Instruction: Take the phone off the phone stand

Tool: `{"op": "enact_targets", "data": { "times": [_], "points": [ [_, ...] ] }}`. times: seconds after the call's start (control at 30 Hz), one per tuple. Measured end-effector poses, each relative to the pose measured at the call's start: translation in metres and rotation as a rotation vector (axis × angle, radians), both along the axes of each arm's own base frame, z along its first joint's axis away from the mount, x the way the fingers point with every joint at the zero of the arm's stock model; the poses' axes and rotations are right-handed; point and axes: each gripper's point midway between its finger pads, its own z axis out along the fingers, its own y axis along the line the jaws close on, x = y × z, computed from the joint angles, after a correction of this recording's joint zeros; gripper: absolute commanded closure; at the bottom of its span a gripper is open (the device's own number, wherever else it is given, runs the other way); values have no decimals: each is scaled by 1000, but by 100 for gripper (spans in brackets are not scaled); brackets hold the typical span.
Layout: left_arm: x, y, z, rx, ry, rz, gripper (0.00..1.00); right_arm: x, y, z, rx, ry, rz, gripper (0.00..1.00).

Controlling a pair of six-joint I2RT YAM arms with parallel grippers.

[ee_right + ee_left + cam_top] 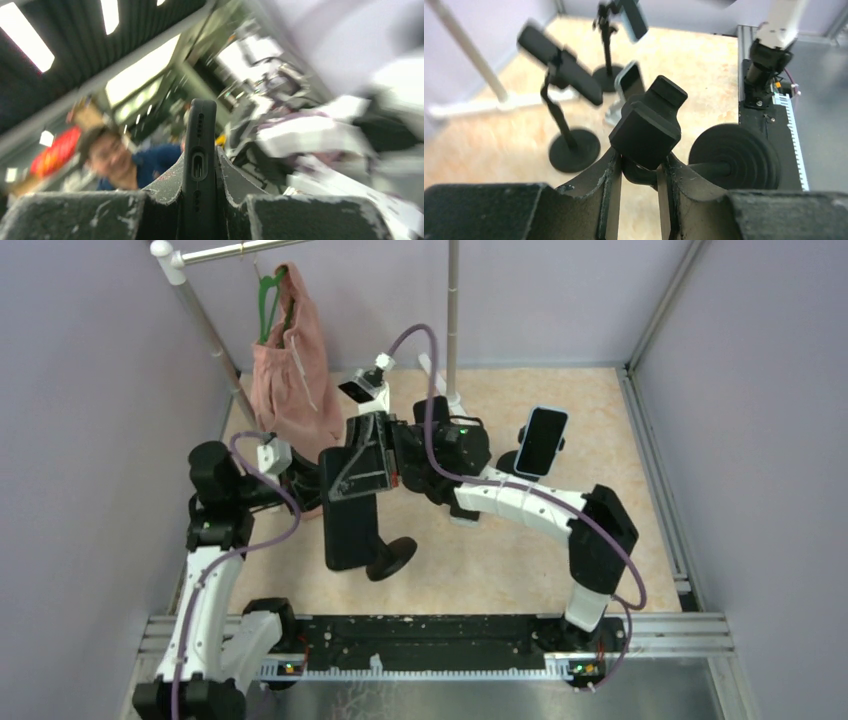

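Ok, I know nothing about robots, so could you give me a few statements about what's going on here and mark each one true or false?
1. The right pincer is clamped on the edge of a dark phone. True.
2. The left pincer is open and holds nothing. False: it is shut on the stand, just below its black head.
3. A pink garment hangs from a green hanger at the back. True.
4. The second phone lies flat on the floor. False: it sits raised on another stand.
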Motion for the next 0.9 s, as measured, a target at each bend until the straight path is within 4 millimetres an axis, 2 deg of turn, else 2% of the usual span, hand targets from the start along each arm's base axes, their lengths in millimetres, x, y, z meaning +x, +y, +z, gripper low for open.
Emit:
{"op": "enact_targets", "data": {
  "times": [0.1, 0.17, 0.27, 0.37, 0.43, 0.47, 0.53, 0.6, 0.67, 0.77, 0.83, 0.9],
  "points": [
    [27, 8, -45, -1, 192, 89, 100, -61, -36, 57, 184, -161, 133, 100],
    [34, 11, -63, 6, 254, 123, 100, -87, -65, 77, 277, -252, 168, 100],
    [40, 13, -60, 14, 219, 145, 100, -105, -99, 92, 366, -362, 152, 100],
    [43, 13, -47, 34, 131, 145, 100, -102, -105, 86, 357, -414, 114, 100],
    [45, 13, -37, 61, 51, 141, 100, -85, -99, 74, 293, -421, 65, 100],
    [46, 14, -32, 79, 3, 143, 100, -69, -94, 66, 240, -412, 25, 100],
    [46, 15, -26, 118, -91, 144, 100, -30, -86, 51, 125, -387, -79, 100],
    [45, 17, -25, 164, -183, 141, 100, 18, -81, 39, -16, -335, -222, 100],
    [42, 19, -31, 205, -243, 135, 100, 60, -86, 27, -140, -283, -368, 100],
    [36, 19, -43, 252, -334, 112, 100, 106, -113, 16, -269, -215, -570, 100],
    [31, 18, -54, 271, -368, 95, 100, 131, -145, 14, -337, -171, -721, 100],
    [26, 14, -66, 286, -385, 68, 100, 156, -188, 18, -383, -131, -908, 100]
  ]
}}
